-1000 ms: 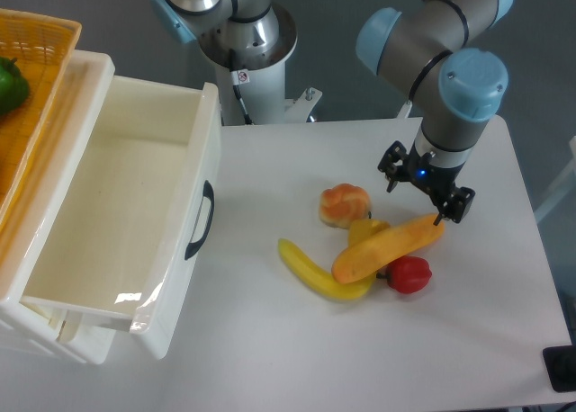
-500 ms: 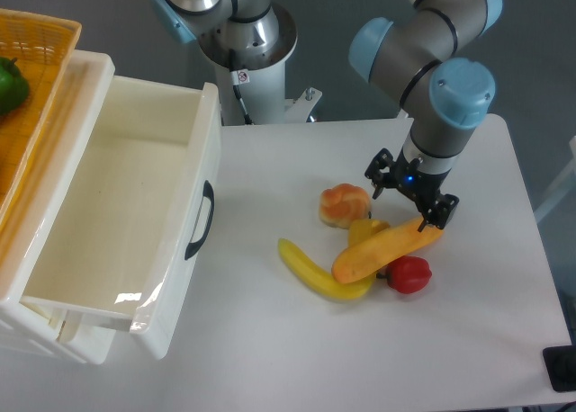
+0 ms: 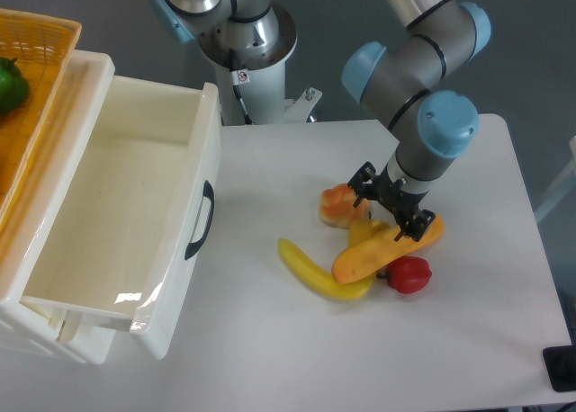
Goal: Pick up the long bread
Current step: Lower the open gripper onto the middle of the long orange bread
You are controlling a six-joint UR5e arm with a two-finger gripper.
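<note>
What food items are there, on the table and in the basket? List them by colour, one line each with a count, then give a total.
Yellow: 2, the banana and the yellow item partly under the long bread
Orange-tan: 1, the long bread
Orange-and-cream: 1, the round bun
Red: 1, the red pepper
Green: 1, the green item in the basket
Total: 6
</note>
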